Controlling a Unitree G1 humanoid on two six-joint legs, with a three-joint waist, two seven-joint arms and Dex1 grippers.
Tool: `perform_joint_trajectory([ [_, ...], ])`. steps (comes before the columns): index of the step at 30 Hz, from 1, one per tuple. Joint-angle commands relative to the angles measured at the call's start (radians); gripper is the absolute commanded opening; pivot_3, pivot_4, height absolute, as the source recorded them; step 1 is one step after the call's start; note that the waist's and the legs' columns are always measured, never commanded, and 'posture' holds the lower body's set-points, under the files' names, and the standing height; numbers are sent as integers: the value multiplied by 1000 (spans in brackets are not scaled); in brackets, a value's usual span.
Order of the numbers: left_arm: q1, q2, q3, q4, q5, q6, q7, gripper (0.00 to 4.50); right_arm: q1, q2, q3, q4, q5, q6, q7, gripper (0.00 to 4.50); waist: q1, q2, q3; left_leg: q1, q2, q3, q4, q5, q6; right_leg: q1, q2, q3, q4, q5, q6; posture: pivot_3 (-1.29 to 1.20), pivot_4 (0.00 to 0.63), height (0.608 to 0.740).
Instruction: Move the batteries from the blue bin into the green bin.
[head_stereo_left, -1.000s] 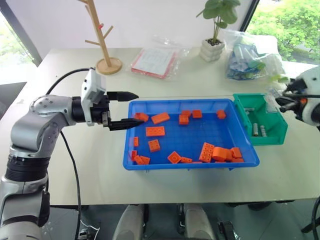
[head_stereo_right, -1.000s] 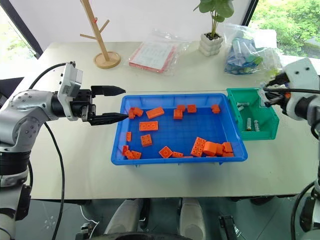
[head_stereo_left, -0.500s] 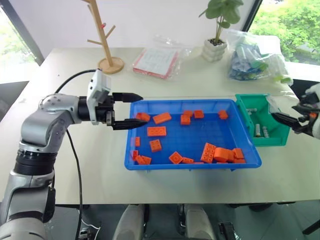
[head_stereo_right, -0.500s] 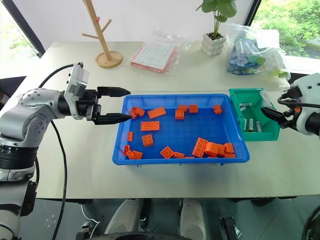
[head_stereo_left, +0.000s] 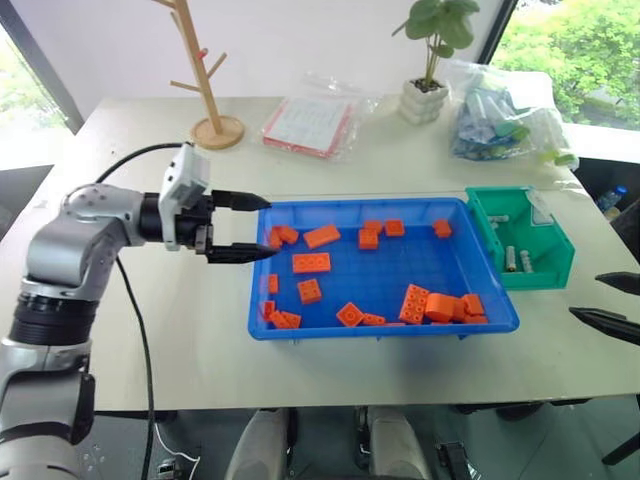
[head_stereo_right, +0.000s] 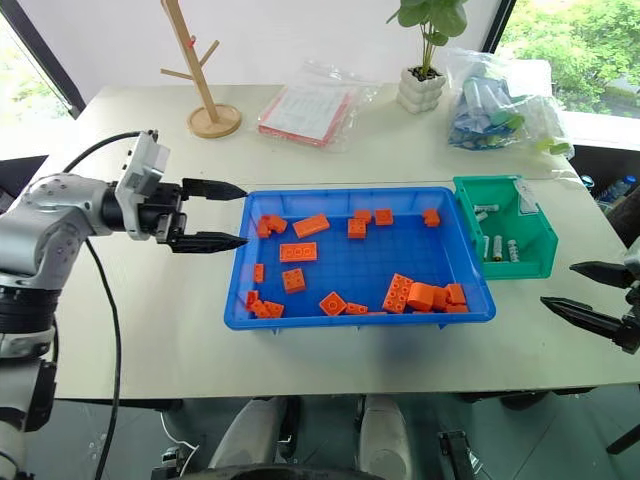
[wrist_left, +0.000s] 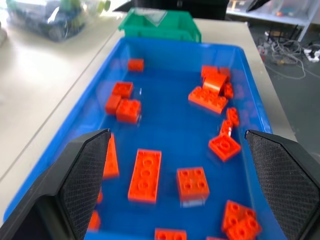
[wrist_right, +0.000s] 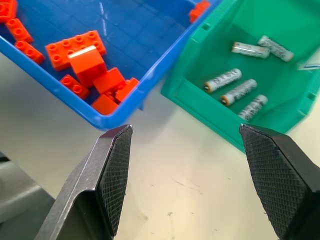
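Right wrist view: right gripper (wrist_right: 192, 175) standing wide apart, grasping nothing, hanging over bare table (wrist_right: 165, 200) just short of both bins.
Beyond the right fingers: green bin (wrist_right: 200, 97) lying ahead, five batteries (wrist_right: 222, 80) resting loose on its floor; blue bin (wrist_right: 125, 115) touching it alongside.
Left gripper (head_stereo_left: 250, 227): fingers (head_stereo_left: 243, 254) spread, empty, reaching over the near end wall of the blue bin, orange bricks (wrist_left: 145, 175) scattered ahead between and past the tips.
Task state: looking finished, no silver cylinder turning up among the bricks.
Risk, left side: closing here catching a brick instead of a battery, or nudging the bin wall and sliding the tray.
Risk, right side: swinging back in low, clipping the green bin's front lip and tipping the batteries out.
Hard to make out: bin floor beneath the stacked bricks (wrist_right: 95, 65), possibly hiding a battery.
Cut off: right gripper's body, past the frame edge in the eye views.
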Motion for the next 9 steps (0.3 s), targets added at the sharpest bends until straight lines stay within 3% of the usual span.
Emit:
perform_joint_trajectory([
  [1,22,54,64,-29,-19,19,-7,4500,1,15,-33,18,4,-60,-11,3490,2,0,0,0,0,0,0,0,0,0,0,0,0,1,-2,0,150,692],
  [9,110,108,142,-84,-31,32,30,4500,-37,31,29,45,33,-74,-69,3490,3,0,0,-1,0,0,0,0,0,0,-2,0,-1,2,-3,0,150,692],
])
